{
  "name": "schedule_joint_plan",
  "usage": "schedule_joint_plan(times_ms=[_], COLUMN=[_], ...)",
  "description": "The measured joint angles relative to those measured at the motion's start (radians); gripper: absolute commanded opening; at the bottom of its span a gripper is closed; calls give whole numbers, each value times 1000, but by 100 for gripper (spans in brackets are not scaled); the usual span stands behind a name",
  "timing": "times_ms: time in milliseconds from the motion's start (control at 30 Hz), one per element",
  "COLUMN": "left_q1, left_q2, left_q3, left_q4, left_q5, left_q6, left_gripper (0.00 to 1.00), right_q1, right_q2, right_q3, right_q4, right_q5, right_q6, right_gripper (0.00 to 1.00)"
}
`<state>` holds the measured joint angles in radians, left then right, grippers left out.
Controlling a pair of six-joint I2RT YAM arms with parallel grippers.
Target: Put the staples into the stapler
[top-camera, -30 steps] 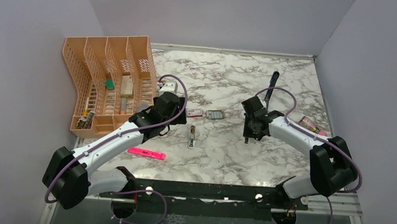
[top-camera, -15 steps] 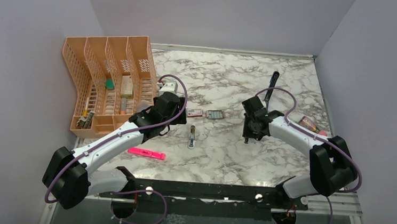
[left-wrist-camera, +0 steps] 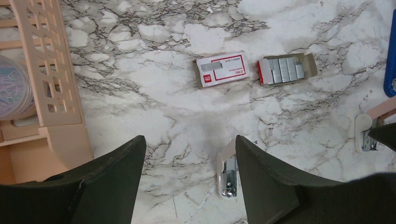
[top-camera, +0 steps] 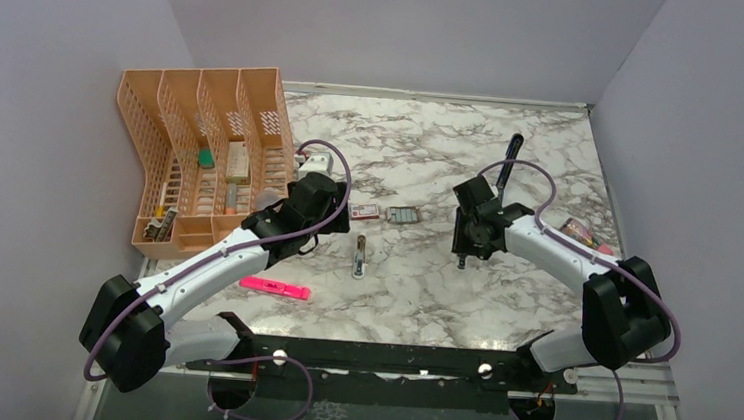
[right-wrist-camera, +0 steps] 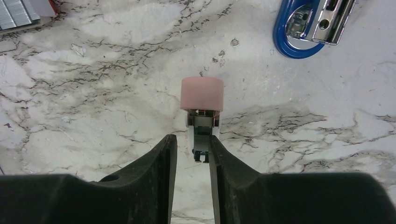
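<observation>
Left claw (left-wrist-camera: 189, 140): released, empty, above the tabletop (left-wrist-camera: 154, 107).
Right claw (right-wrist-camera: 191, 142): straddles peach-pink piece (right-wrist-camera: 201, 93); grip cannot be told.
Recommended: approach staples (left-wrist-camera: 285, 70) squarely and keep them level toward stapler (right-wrist-camera: 306, 28).

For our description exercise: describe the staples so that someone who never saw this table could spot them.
Look at the peach mesh organiser on the left of the marble table. To its right, near mid-table, two small flat items lie side by side: a red-and-white box, then the staples in an open tray. Only these show grey metal strips.
</observation>
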<state>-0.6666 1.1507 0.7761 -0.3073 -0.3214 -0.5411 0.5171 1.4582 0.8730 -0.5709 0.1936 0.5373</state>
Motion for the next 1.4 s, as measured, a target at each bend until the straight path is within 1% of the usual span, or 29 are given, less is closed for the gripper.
schedule_joint_plan(times_ms=[233, 800, 1400], left_q1=[0, 0, 0], left_q2=[0, 5, 10], left_q3=[0, 0, 0], left_q4=[0, 0, 0], left_q5=[0, 0, 0], left_q6=[0, 0, 0], left_gripper=[71, 71, 71], right_q1=[0, 0, 0], right_q2=[0, 23, 26], right_q3=[3, -7, -19], right_q4=[6, 68, 68], right_q5=[0, -3, -12], right_q6=[-9, -42, -42], right_gripper=[33, 36, 35])
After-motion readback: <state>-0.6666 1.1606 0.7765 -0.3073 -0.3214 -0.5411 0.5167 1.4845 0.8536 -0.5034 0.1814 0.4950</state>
